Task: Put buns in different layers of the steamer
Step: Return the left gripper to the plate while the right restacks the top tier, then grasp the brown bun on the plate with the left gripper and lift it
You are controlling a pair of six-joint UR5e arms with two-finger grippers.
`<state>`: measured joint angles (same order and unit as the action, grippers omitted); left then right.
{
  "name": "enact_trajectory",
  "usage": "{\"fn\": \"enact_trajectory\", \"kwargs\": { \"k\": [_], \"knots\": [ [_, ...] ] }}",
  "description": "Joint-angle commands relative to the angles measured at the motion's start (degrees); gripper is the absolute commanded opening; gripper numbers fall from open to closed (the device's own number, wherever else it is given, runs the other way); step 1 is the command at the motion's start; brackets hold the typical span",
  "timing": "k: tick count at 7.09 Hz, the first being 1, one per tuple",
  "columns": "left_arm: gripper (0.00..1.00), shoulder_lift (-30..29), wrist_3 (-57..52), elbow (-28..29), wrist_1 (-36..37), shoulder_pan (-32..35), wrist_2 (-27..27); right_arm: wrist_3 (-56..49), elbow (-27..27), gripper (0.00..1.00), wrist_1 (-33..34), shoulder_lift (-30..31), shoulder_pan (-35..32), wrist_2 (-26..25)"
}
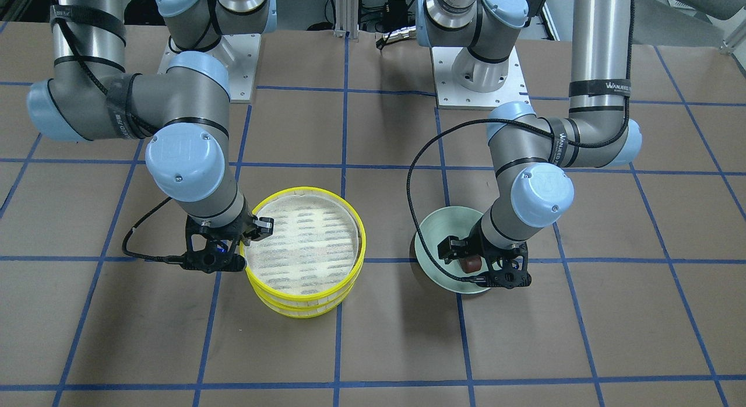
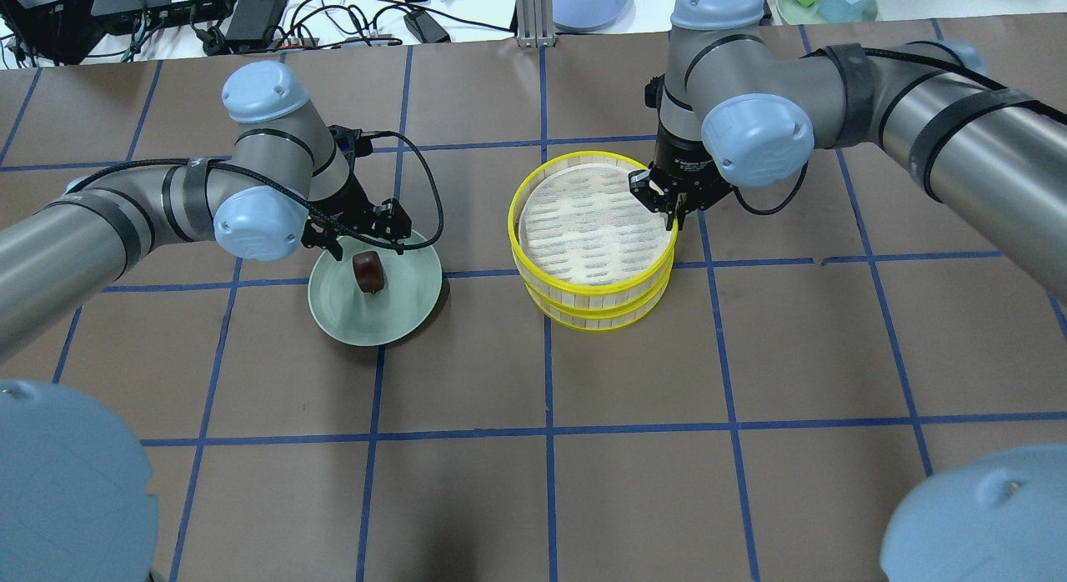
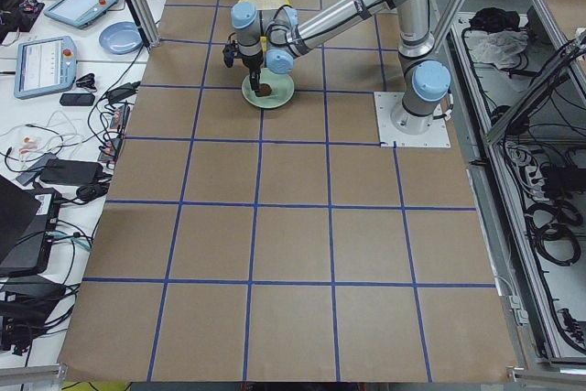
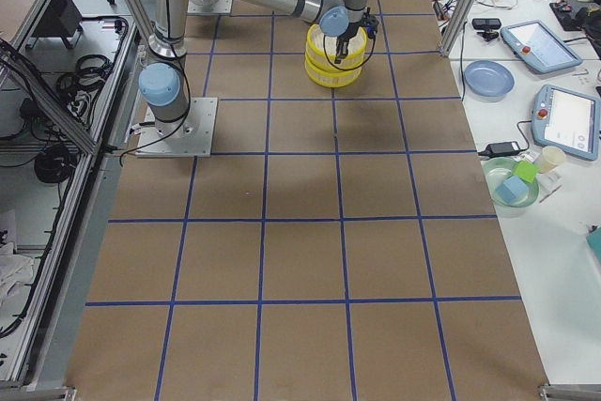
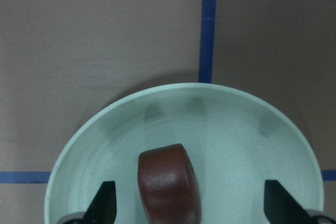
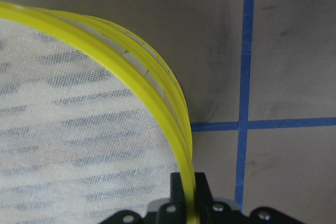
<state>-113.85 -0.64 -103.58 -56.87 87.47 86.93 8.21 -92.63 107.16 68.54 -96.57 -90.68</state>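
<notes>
Left hand: your left hand [image 2: 368,248] hangs released over the green plate [image 2: 392,307], its fingers [image 5: 105,205] spread wide.
Bun: the reddish-brown bun [image 5: 169,184] stands on edge between those fingers and touches neither.
Right hand: your right hand [image 2: 671,219] is clenched on the steamer [image 2: 593,305] rim, with one finger inside the top tray.
In the way: the top tray covers the lower one.
Around: a black cable [image 2: 429,207] loops just beside your left hand, and blue tape lines cross the surface [image 2: 583,382].

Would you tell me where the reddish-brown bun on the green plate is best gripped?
Across its two broad faces, coming straight down: the bun stands on edge on the plate, narrow width between the open fingers of the left end effector.
</notes>
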Motion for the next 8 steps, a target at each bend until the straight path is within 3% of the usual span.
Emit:
{"fn": "enact_trajectory", "kwargs": {
  "k": [1,2,3,4,5,6,7,8],
  "knots": [
    [0.27,-0.5,-0.8,-0.7,0.1,0.0,-0.1,-0.3,0.0,0.11,-0.1,-0.1,0.1,-0.6],
    [0.16,-0.6,-0.7,-0.7,0.3,0.0,-0.4,-0.5,-0.1,0.10,-0.2,-0.2,0.1,-0.8],
    [0.15,-0.5,-0.8,-0.7,0.3,0.0,-0.3,-0.5,-0.1,0.10,-0.2,-0.2,0.1,-0.8],
    [0.00,0.0,-1.7,-0.6,0.3,-0.1,-0.2,-0.5,-0.1,0.10,-0.2,-0.2,0.1,-0.8],
    [0.00,0.1,-2.2,-0.3,0.4,-0.1,-0.2,-0.4,-0.5,0.10,-0.2,-0.3,0.1,-0.8],
    [0.00,1.1,-2.2,0.2,0.4,-0.1,-0.3,-0.6,-0.9,0.22,-0.2,-0.4,0.1,-0.8],
    [0.00,2.0,-1.7,0.9,0.7,0.2,-0.4,-0.6,-0.9,0.80,-0.2,-0.4,0.1,-0.7],
    [0.00,3.8,-1.5,2.7,-0.1,1.3,-0.2,-0.1,-0.8,1.00,0.1,0.2,0.1,-0.6]
  ]
}}
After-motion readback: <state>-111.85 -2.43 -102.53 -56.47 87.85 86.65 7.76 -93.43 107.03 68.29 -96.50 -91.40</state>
